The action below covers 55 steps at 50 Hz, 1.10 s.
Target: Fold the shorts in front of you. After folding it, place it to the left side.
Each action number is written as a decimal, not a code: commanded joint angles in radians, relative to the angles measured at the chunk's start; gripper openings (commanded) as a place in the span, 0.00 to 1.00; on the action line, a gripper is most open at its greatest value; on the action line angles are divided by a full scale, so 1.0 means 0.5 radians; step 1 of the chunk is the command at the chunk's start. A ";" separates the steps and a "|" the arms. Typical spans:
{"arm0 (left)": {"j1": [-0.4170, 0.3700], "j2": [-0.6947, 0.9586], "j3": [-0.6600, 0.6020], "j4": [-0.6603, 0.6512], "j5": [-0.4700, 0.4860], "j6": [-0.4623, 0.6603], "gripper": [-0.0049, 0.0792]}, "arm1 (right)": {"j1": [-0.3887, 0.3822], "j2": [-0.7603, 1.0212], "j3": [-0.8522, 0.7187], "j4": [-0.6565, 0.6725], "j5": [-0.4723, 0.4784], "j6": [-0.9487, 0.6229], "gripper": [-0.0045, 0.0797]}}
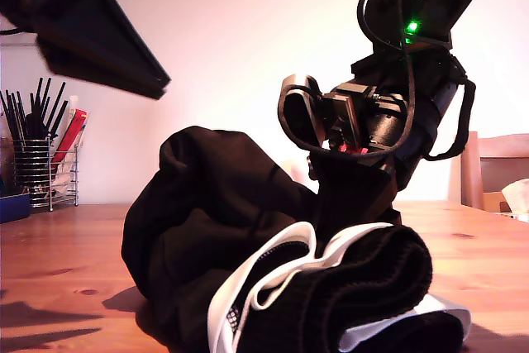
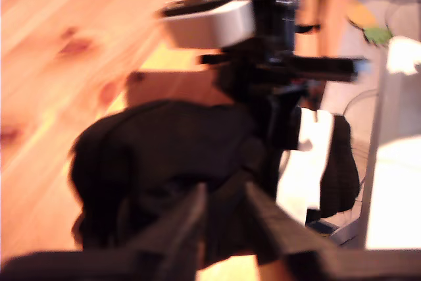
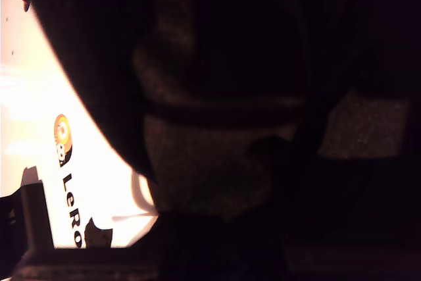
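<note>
The black shorts [image 1: 215, 204] lie bunched in a tall heap on the wooden table [image 1: 66, 279], their white stripe [image 1: 273, 279] and ribbed waistband curling at the front. My second gripper [image 1: 351, 175] reaches down into the heap from the exterior view's right, and a column of black cloth rises to its jaws, so it looks shut on the shorts. Dark fabric [image 3: 230, 64] fills the second wrist view. My first gripper [image 1: 153, 80] hangs high at the exterior view's upper left, apart from the cloth. From above, it [image 2: 225, 189] is slightly open and empty over the shorts [image 2: 164, 156].
A wire holder of black utensils [image 1: 37, 163] and a blue box [image 1: 12, 204] stand at the exterior view's far left. A wooden chair [image 1: 496, 167] is at its right edge. A white sheet with a printed logo [image 3: 66, 162] shows beside the fabric.
</note>
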 commanded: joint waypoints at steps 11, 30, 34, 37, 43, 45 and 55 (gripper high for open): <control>-0.014 0.444 -0.001 0.360 0.190 0.035 0.04 | -0.007 0.061 -0.038 0.004 0.007 0.002 0.04; -0.121 1.064 0.000 0.921 0.211 -0.166 0.04 | -0.007 0.061 -0.038 -0.084 0.008 0.004 0.04; -0.146 1.135 0.000 0.997 0.159 -0.216 0.04 | -0.007 0.061 -0.038 -0.111 0.018 0.004 0.04; -0.161 1.160 -0.001 1.037 0.094 -0.227 0.04 | -0.007 0.061 -0.038 -0.137 0.056 0.005 0.04; -0.167 1.167 0.000 1.115 -0.121 -0.236 0.04 | -0.008 0.061 -0.037 -0.159 0.183 0.012 0.04; -0.166 1.167 0.000 1.144 -0.175 -0.236 0.04 | -0.008 0.061 -0.037 -0.156 0.217 0.024 0.04; -0.151 1.167 -0.001 1.189 -0.372 -0.347 0.04 | -0.008 0.056 0.079 -0.198 0.270 0.073 0.04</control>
